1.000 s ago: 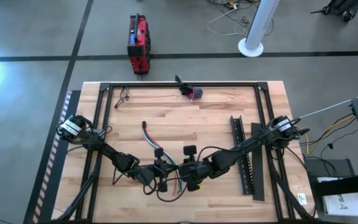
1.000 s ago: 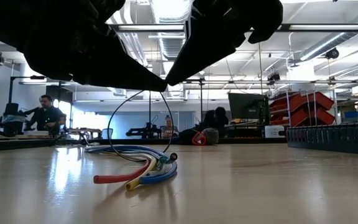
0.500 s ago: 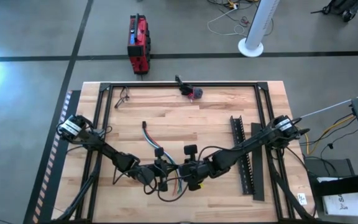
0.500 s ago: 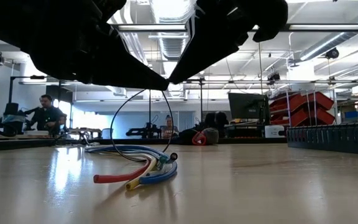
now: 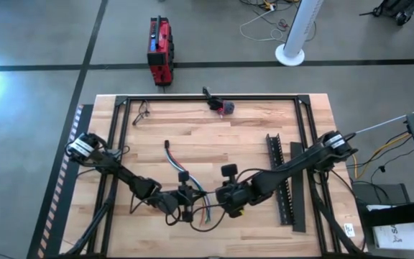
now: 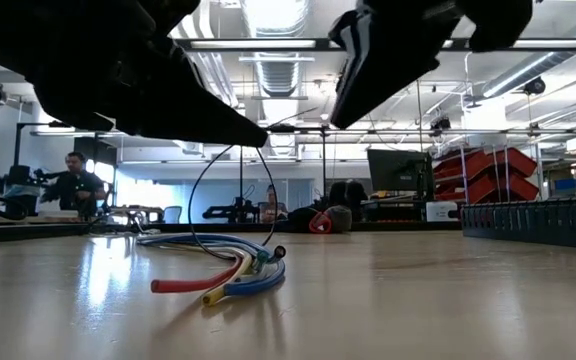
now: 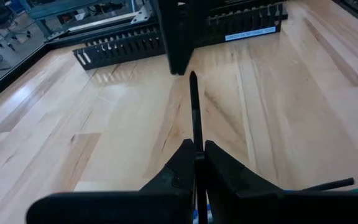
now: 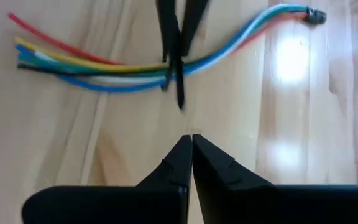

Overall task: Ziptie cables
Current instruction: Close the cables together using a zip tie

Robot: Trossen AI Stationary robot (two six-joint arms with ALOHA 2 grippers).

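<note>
The cables (image 6: 230, 275) lie on the wooden table as a loose coloured bundle (image 8: 104, 68), running from mid-table toward the near edge (image 5: 175, 164). A thin black zip tie (image 6: 196, 200) arcs in a loop down to the bundle. My left gripper (image 7: 197, 149) is shut on the tie just above the cables (image 6: 261, 138). My right gripper (image 8: 190, 140) is shut with nothing between its fingers. It hangs a little to the right of the left gripper (image 6: 343, 118), above the table. My left gripper pinches the black zip tie between its two fingers, which come from the table's left, slanting down. The tie's free end (image 7: 193, 106) sticks out straight ahead of the fingertips. Below the fingers the tie curves as a loop (image 6: 208, 175) to the cables, which rest on the table.
A long black slotted duct (image 5: 279, 180) lies on the right of the table, inside the black frame rails (image 5: 121, 122). A small dark and red thing (image 5: 223, 107) sits at the far edge. A red box (image 5: 160, 50) stands on the floor beyond. A person (image 6: 73, 180) sits in the room behind.
My right gripper, whose tips met the left gripper's tips at the zip tie, has drawn away toward the table's right edge and risen a little. It now stands apart. The left gripper and the cables have kept still.
</note>
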